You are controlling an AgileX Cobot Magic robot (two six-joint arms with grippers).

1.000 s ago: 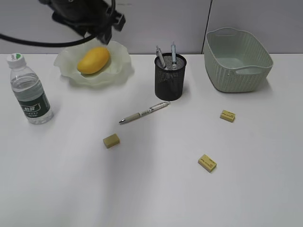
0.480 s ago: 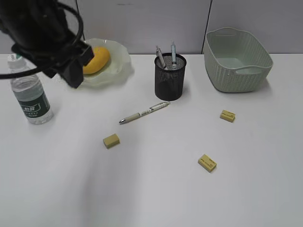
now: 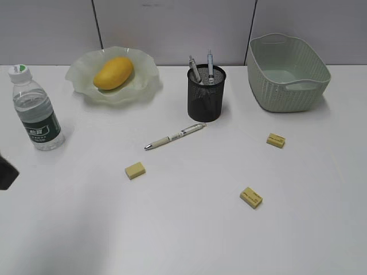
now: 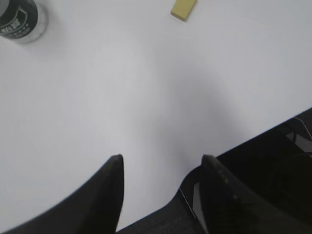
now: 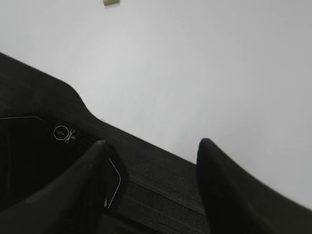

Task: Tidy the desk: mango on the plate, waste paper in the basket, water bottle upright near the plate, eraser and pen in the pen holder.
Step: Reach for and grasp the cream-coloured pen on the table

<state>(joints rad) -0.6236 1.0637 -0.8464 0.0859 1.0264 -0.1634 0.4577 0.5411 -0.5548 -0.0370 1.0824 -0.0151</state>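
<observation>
Hanging over the near edge of the white worktop (image 3: 189,229), both grippers stood with jaws apart and nothing between them. The left gripper (image 4: 161,168) held its two dark fingers over bare surface, touching nothing; in its wrist view the base of the water bottle (image 4: 19,19) sat at 11 o'clock and a yellow eraser (image 4: 184,9) at 12 o'clock, both well apart from the jaws. The right gripper (image 5: 151,151) hung likewise open and empty above the worktop's front edge, with one small yellow block (image 5: 111,2) far off at 12 o'clock.

From the exterior view, only a dark scrap of the left arm (image 3: 7,172) showed at 9 o'clock. Nearest lay an eraser at 5 o'clock (image 3: 250,197), then the eraser at 8 o'clock (image 3: 135,169), then a third at 3 o'clock (image 3: 276,140). The pen (image 3: 175,136) lay flat near the middle, its far end just beside the pen holder (image 3: 206,94), which stood upright with two pens in it. The water bottle (image 3: 35,109) stood upright at 9 o'clock, near the plate (image 3: 146,74). The mango (image 3: 113,72) rested on the plate at 11 o'clock. The basket (image 3: 287,71) sat at 2 o'clock; whether the waste paper lay inside could not be told.
</observation>
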